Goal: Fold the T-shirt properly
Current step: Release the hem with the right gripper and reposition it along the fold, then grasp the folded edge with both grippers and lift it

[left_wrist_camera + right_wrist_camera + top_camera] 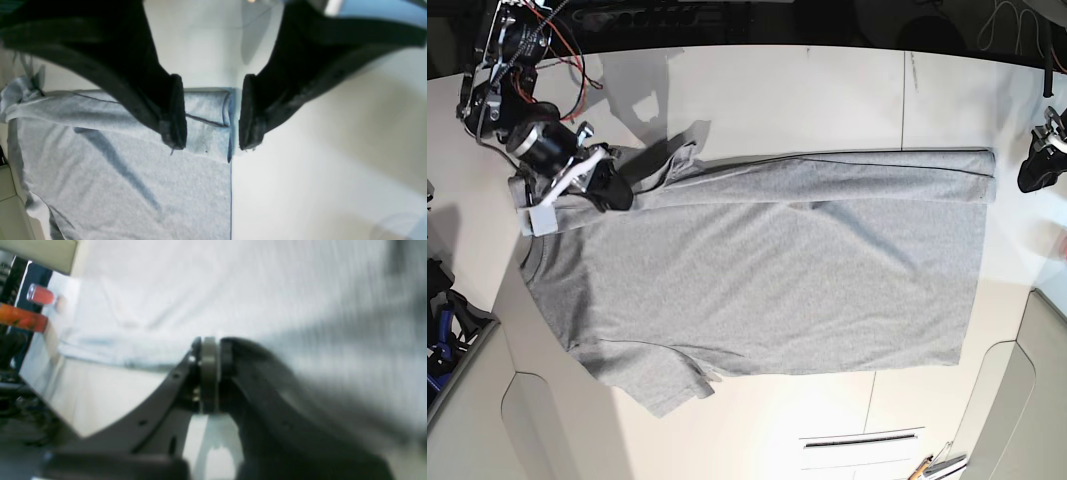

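The grey T-shirt (767,270) lies flat on the white table (807,100), collar to the left and hem to the right, with its far long edge folded over in a band (847,180). My right gripper (617,195) is above the shirt's far shoulder. In the right wrist view it (209,373) is shut, with a thin grey layer that looks like shirt cloth pinched between the fingers. My left gripper (1032,175) is off the cloth, just past the far hem corner. In the left wrist view it (211,133) is open and empty over that folded corner (213,106).
The table's curved front edge (517,375) and right edge (1027,300) border beige floor. Orange and red objects (23,318) sit beyond the table edge in the right wrist view. Cables and the arm base (517,40) are at the far left corner.
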